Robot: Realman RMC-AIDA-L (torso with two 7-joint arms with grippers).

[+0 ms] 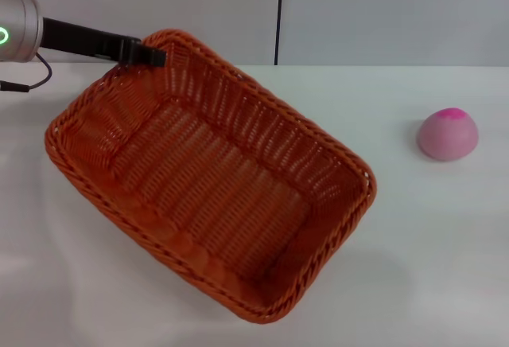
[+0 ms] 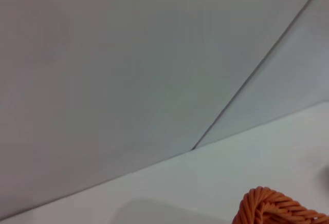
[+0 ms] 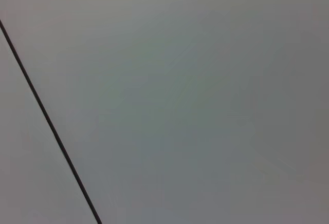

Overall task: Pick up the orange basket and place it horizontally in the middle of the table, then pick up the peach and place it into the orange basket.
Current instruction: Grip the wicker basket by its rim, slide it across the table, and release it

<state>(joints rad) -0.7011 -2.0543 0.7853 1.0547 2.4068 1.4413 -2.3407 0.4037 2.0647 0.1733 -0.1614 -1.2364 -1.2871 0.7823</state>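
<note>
Sitting askew on the table [image 1: 445, 267], the basket [image 1: 208, 173] takes up the left and middle of it, its long sides running on a slant from the far left toward the near middle. Its near corner comes close to the table's near edge; its far corner points toward the far edge. It looks tipped, the far-left end raised, though how much of its base touches the table I cannot tell. It holds nothing.

My left pincer [image 1: 143, 52] is at that far corner, its dark fingers closed on the braided rim. My left arm reaches in from the left side, a green ring lit on its grey wrist. From my left wrist, only a bit of the orange braid [image 2: 275, 207] shows, with white table and grey wall behind.

The peach [image 1: 448, 134] rests on the right part of the table, well apart from the basket, its magenta patch upward.

My right pincer appears nowhere; its wrist camera sees only grey wall panels with a dark seam [image 3: 49, 121].
</note>
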